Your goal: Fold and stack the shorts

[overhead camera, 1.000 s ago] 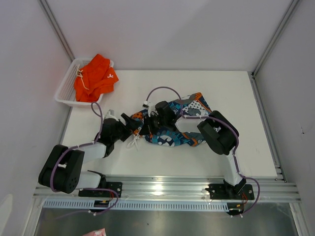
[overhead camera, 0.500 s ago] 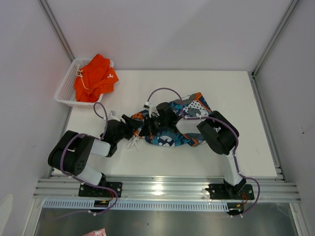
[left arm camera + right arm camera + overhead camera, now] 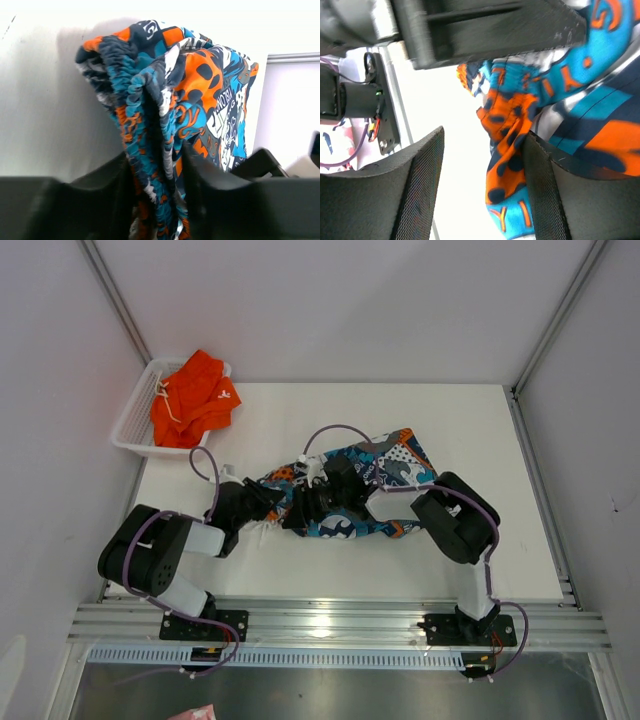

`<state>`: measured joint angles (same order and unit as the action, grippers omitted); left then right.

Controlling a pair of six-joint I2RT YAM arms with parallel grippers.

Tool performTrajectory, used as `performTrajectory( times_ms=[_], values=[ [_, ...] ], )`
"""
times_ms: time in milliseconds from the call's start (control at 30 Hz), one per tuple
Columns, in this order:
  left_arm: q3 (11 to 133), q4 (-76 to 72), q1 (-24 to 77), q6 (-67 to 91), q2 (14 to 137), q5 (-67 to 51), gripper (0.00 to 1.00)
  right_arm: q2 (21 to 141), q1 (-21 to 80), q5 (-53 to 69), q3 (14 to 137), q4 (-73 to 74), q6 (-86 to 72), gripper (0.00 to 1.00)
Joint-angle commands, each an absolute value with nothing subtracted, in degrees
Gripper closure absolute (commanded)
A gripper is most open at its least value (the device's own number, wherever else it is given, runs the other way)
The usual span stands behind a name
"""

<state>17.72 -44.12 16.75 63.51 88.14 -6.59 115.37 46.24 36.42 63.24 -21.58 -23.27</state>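
The printed shorts (image 3: 385,472), in blue, teal, orange and white, lie bunched in the middle of the table. In the left wrist view their gathered waistband (image 3: 150,130) runs down between the two black fingers, and my left gripper (image 3: 157,200) is closing on it. My left gripper (image 3: 277,502) sits at the shorts' left end. My right gripper (image 3: 303,508) is just beside it over the cloth. In the right wrist view my right gripper (image 3: 482,192) stands open, with the orange-dotted cloth (image 3: 507,125) only brushing the right finger. The orange shorts (image 3: 195,395) lie crumpled in the basket.
The white mesh basket (image 3: 132,432) stands at the table's back left corner, partly over the edge. A white drawstring (image 3: 268,530) trails from the printed shorts toward the near edge. Both arm bases sit on the rail (image 3: 330,620) along the front.
My left gripper is closing on the printed shorts' waistband. My right gripper has opened and let the cloth go. The left arm's elbow swung in toward the table.
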Motion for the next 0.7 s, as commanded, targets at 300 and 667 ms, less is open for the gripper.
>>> performTrajectory(
  times_ms=[300, 667],
  values=[
    [23.0, -40.2, 16.3, 58.7, 86.7, -6.6, 1.00, 103.3, 41.3, 31.9, 56.4, -20.7, -22.7, 0.52],
    [37.5, -8.6, 12.8, 46.2, 82.5, -1.0, 1.00, 96.2, 30.1, 23.0, 51.5, -13.5, -25.0, 0.91]
  ],
)
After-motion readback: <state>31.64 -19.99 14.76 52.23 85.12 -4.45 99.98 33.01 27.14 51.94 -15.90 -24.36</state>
